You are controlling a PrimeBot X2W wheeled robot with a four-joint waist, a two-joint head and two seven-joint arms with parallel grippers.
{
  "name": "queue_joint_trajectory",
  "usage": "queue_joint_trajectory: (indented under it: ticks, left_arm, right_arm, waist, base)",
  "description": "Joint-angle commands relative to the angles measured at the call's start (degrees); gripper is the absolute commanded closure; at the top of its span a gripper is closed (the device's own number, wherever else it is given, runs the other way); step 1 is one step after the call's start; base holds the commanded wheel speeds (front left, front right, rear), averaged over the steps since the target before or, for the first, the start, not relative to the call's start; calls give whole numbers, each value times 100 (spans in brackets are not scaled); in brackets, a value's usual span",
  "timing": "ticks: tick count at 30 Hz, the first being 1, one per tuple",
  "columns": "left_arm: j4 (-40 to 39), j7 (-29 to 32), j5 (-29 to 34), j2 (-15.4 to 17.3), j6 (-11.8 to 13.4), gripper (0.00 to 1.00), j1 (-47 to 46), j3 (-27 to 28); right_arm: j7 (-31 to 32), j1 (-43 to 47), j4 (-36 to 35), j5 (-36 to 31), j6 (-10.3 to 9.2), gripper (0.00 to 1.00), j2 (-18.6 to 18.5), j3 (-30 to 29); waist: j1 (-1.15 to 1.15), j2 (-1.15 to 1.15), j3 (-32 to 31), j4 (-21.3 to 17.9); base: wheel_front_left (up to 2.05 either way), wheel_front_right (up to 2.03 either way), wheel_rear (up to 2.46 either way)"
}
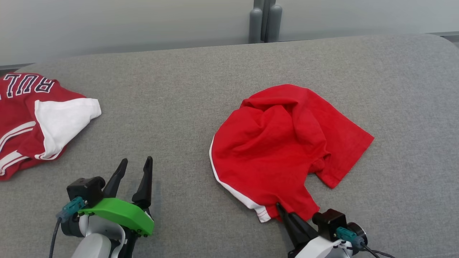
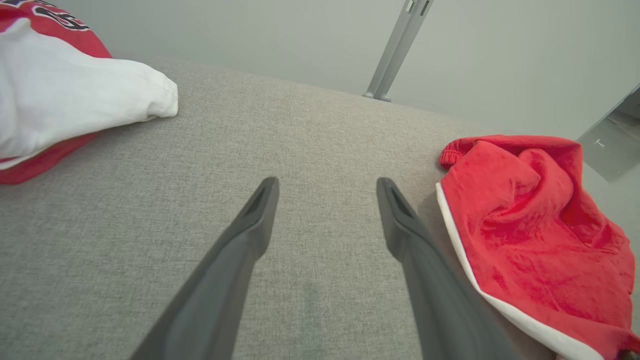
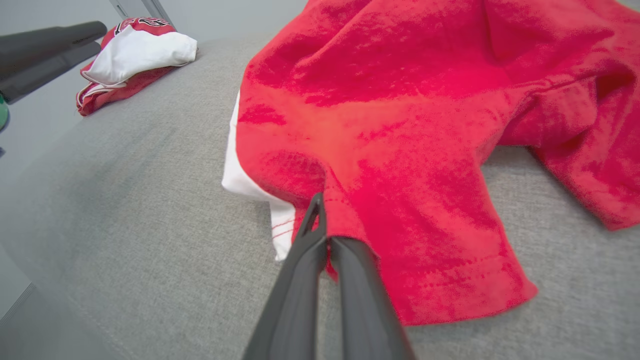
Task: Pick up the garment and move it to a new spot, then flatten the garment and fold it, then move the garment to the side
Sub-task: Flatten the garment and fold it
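red garment (image 1: 283, 143) 1 | jersey (image 1: 21, 118) 1 | right pincer (image 1: 279, 207) nips it | left pincer (image 1: 136, 161) spread

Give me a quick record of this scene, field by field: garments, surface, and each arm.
surface: grey fabric top
red garment: crumpled heap, right of centre, white trim on its left edge
jersey: red and white, lettered, at far left, untouched
right gripper: jaws shut on the red garment's near hem
left gripper: jaws open, over bare surface, holding nothing

Two garments (image 1: 283, 143), two hands (image 1: 136, 160), one grey surface (image 1: 200, 89).
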Motion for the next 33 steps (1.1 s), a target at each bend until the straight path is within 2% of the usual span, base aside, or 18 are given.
queue_joint_trajectory:
  ticks: [1, 5, 6, 14, 21, 27, 30, 32, 33]
  left_arm:
    - [-14, -22, -21, 62, 41, 0, -2, 31]
    - [-61, 12, -44, 121, 85, 0, 93, 64]
    - [-86, 24, -73, 149, 111, 0, 124, 79]
    - [-182, 109, -83, 152, 155, 0, 111, 18]
    - [-245, 195, -64, 121, 131, 0, 132, -101]
    - [-297, 301, -25, -3, 103, 0, 164, -319]
    - [-308, 347, 10, -50, 68, 0, 139, -423]
    - [-305, 361, 16, -84, 59, 0, 118, -484]
    - [-303, 363, 24, -100, 54, 0, 103, -508]
  right_arm:
    - [-19, 53, -36, -45, -4, 100, -15, -111]
    - [-19, 42, 28, 76, -4, 100, -119, -401]
    - [-19, -62, 23, 257, -5, 100, -388, -468]
    - [176, -671, 224, 1053, -5, 100, -1600, -780]
    - [529, -1242, 320, 1398, -5, 100, -2271, -875]
    - [1106, -1726, 676, 1242, -5, 100, -2938, -839]
    - [1352, -1885, 928, 1074, -5, 100, -3083, -745]
    - [1437, -1917, 1082, 992, -5, 100, -3050, -642]
    - [1434, -1934, 1135, 940, -5, 87, -3004, -591]
  waist:
    - [0, 0, 3, -28]
    - [0, 0, -3, -144]
    - [0, 0, -8, -220]
    - [0, 0, 2, -431]
    - [0, 0, 42, -518]
    - [0, 0, 83, -448]
    - [0, 0, 115, -390]
    - [0, 0, 134, -349]
    - [0, 0, 148, -335]
  base:
    - [0, 0, 0]
    - [0, 0, 0]
    - [0, 0, 0]
    - [0, 0, 0]
    - [0, 0, 0]
    - [0, 0, 0]
    - [0, 0, 0]
    - [0, 0, 0]
    - [0, 0, 0]
